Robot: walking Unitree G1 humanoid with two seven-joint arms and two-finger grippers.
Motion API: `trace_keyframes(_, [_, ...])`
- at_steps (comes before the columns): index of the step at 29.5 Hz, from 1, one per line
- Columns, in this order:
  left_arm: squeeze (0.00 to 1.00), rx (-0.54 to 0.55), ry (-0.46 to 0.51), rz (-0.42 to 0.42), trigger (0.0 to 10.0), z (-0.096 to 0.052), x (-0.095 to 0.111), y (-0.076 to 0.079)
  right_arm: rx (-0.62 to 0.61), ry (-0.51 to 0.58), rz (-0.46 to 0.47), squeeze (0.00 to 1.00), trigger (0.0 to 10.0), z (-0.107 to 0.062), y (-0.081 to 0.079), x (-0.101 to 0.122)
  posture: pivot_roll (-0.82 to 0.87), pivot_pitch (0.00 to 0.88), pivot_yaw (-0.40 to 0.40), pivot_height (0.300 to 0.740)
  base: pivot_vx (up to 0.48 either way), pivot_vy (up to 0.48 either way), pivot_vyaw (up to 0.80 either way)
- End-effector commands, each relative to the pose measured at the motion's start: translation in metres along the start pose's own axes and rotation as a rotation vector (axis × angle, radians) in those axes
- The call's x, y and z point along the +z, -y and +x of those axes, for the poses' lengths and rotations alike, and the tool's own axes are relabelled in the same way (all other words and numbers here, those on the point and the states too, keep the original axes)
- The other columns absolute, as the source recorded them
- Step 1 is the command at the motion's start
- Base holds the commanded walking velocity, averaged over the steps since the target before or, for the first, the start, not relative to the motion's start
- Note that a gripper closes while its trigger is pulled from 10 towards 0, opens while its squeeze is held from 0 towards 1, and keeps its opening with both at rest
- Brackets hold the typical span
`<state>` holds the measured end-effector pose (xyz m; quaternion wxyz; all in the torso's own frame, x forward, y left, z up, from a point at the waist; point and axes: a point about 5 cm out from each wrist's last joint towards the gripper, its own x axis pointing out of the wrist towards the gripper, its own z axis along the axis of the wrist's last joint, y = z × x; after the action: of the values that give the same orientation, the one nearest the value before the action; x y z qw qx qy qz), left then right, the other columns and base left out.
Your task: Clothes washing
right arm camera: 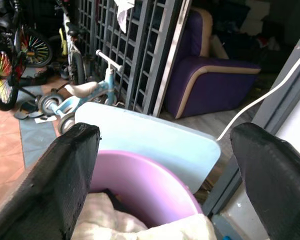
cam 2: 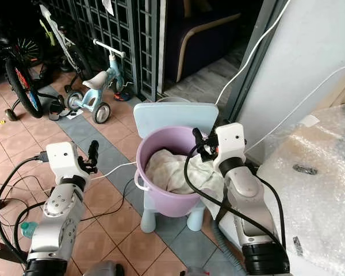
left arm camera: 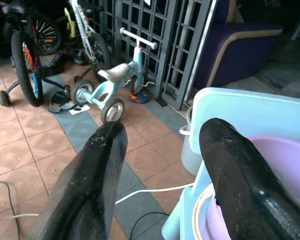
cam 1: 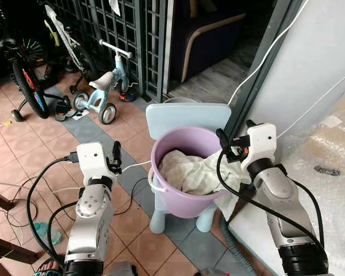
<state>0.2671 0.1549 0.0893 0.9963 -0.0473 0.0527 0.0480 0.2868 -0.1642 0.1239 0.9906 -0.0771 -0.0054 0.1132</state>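
Bucket (cam 1: pixel 178 190): lilac plastic, round, white handle at rim; sits on seat of a pale blue child's chair (cam 1: pixel 187 118), chair back rising behind it. Inside: cream cloth (cam 1: pixel 187 169), crumpled, w/ one end spilling over the rim on the robot's right side. Right claw (right arm camera: pixel 160 175): fingers spread wide, nothing held, poised just above the bucket's right rim, near the spilling cloth. Left claw (left arm camera: pixel 165 170): fingers parted, nothing held, raised just left of bucket and chair, apart from both. Surroundings: tiled floor (cam 1: pixel 40 138) w/ cables; bubble-wrapped bulk (cam 1: pixel 328 172) at right; small blue balance bike (cam 1: pixel 103 92), bicycle (cam 1: pixel 29 75) and dark metal grille (cam 1: pixel 121 34) beyond.
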Motion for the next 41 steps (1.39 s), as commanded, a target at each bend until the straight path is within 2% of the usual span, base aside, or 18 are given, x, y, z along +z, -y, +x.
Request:
trace_keyframes(1, [0.00,-0.005,-0.004,-0.005,10.0,-0.003,-0.002,-0.003,0.009,-0.030,-0.003,0.00,10.0,-0.002,-0.002,-0.005,0.02,0.070,-0.038,0.740,0.259,0.000,0.00])
trace_keyframes(17, [0.00,-0.040,-0.027,-0.008,10.0,-0.011,-0.006,0.002,0.001,-0.055,0.001,0.00,10.0,0.001,-0.003,-0.008,0.02,0.096,-0.022,0.740,0.338,0.000,-0.19])
trace_keyframes(22, [0.00,-0.005,-0.055,0.004,10.0,-0.015,-0.010,0.000,0.028,-0.071,0.003,0.00,10.0,0.001,-0.005,-0.011,0.03,0.103,-0.022,0.740,0.000,0.000,0.00])
trace_keyframes(29, [0.00,-0.030,-0.067,-0.016,10.0,-0.021,-0.011,0.000,0.071,-0.121,-0.007,0.00,10.0,0.003,-0.012,-0.019,0.05,0.112,-0.023,0.740,0.000,0.000,0.00])
trace_keyframes(35, [0.00,-0.010,-0.052,0.009,10.0,-0.022,-0.008,-0.006,0.107,-0.118,0.003,0.00,10.0,0.007,-0.019,-0.019,0.06,0.111,-0.021,0.740,0.000,0.000,0.00])
trace_keyframes(41, [0.00,-0.030,-0.050,0.015,10.0,-0.022,-0.006,-0.003,0.123,-0.119,-0.006,0.00,10.0,0.009,-0.020,-0.019,0.06,0.110,-0.013,0.740,0.384,0.000,0.48])
